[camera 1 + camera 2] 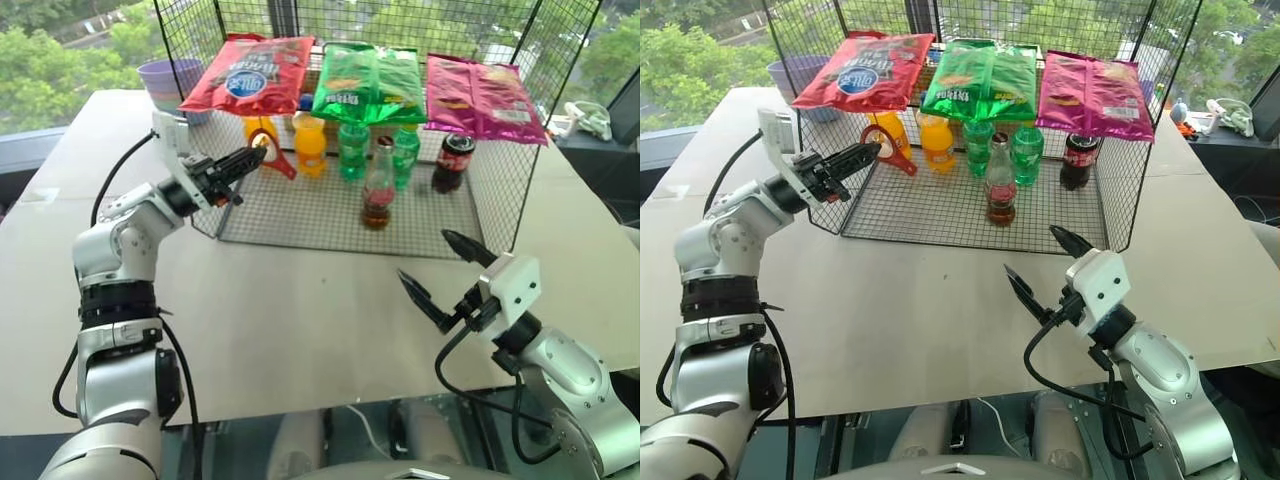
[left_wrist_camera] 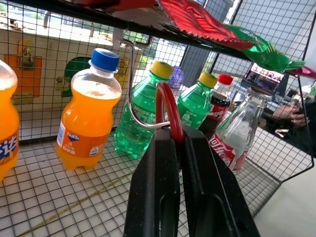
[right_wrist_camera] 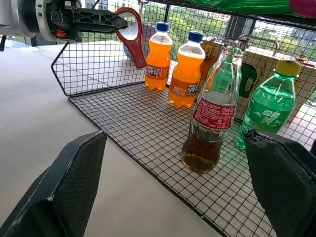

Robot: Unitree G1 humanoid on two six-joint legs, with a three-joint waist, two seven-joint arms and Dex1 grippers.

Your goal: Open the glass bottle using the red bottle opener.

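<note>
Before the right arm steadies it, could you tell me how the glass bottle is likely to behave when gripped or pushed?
The glass bottle is tall and slim on a wire grid, so probably tips easily. Smooth glass may slip and is breakable. The drink sits low, which helps a little.

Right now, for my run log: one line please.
left gripper: shut on red bottle opener | right gripper: open | glass bottle: capped

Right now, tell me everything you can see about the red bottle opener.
The red bottle opener is a small, flat, glossy red tool with a ring-shaped loop head and a short handle that tapers. The left hand is shut on the loop, its black fingers pinching the rim, so the opener hangs with the handle slanting down, in the air over the wire rack. It is near the orange soda bottles and apart from the glass bottle, whose cap is still on.
</note>
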